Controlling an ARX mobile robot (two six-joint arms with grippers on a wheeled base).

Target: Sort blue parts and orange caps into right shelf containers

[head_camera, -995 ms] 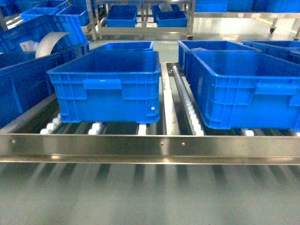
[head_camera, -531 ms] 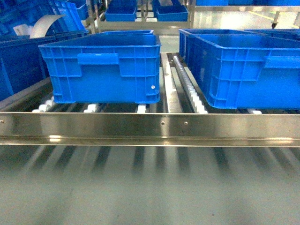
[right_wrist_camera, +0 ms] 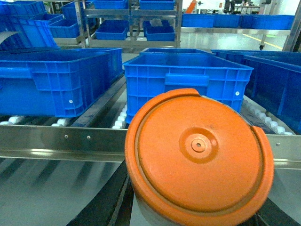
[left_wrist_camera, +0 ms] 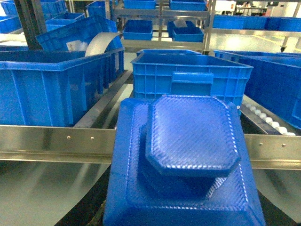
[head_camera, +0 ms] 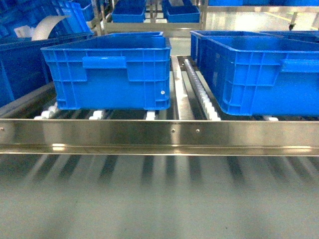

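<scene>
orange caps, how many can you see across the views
1: one orange cap fills the foreground of the right wrist view, close to the camera. None shows in the head or left wrist views; crate interiors are hidden.

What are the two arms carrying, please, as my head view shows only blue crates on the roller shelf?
Observer: The left wrist view is filled by a blue part with a raised eight-sided top.
Operator: And the right wrist view?
Observer: An orange cap, round, close to the lens.
Operator: What lies beyond the cap?
Observer: A blue crate straight ahead of it, past the steel rail.
</scene>
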